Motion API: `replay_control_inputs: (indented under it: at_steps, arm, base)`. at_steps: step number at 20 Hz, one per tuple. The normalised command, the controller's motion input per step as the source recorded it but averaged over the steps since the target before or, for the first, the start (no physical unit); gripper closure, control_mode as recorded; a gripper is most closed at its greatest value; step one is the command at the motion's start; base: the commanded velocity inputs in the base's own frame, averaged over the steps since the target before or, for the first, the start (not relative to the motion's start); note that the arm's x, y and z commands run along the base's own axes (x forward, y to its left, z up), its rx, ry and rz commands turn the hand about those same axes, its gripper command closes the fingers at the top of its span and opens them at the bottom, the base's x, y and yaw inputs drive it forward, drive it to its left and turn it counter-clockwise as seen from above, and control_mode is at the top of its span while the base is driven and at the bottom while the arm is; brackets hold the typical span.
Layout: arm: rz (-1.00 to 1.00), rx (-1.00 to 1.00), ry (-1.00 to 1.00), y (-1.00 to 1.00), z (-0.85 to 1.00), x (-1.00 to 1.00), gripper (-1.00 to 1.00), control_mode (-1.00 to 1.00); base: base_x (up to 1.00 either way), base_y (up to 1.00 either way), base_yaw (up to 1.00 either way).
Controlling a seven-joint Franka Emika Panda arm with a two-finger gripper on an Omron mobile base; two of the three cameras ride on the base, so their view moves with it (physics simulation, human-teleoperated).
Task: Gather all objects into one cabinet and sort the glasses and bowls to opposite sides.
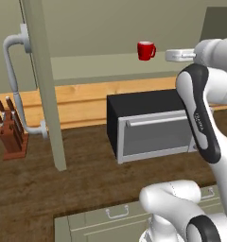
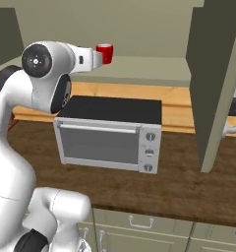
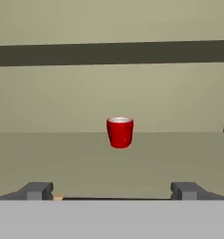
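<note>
Red mug (image 3: 120, 132) stands upright on the cabinet shelf (image 3: 62, 158), unlabelled, fingers (image 3: 37, 190) spread wide apart.

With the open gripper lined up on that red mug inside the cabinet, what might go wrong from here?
1. The small glossy red mug stands upright, apart from the wide-open gripper; an off-centre approach could push or tip it.
2. The olive-green cabinet door hangs open beside the arm, so a wide swing might clip it.

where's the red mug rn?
The red mug stands upright on the open cabinet's shelf, above and behind the toaster oven, centred ahead of the open end effector.
</note>
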Motion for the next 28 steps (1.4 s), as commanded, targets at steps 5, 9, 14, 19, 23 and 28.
replay_control_inputs:
  at_steps: [5,9,14,19,23,28]
  arm:
    - [0.0,0.0,0.0,-0.1,-0.02,0.13,-1.0,-1.0]
    - [0.0,0.0,0.0,-0.19,-0.06,0.04,-1.0,-1.0]
    - [0.02,0.0,0.0,-0.27,-0.06,0.13,-1.0,-1.0]
    - [0.01,0.0,0.0,-0.07,-0.07,0.39,-1.0,-1.0]
    - [0.02,0.0,0.04,0.0,0.0,0.66,-1.0,-1.0]
    - [0.03,0.0,0.04,-0.02,0.0,0.73,-1.0,-1.0]
  base:
    - [0.0,0.0,0.0]
    - [0.0,0.0,0.0]
    - [0.0,0.0,0.0]
    - [0.0,0.0,0.0]
    - [0.0,0.0,0.0]
    - [0.0,0.0,0.0]
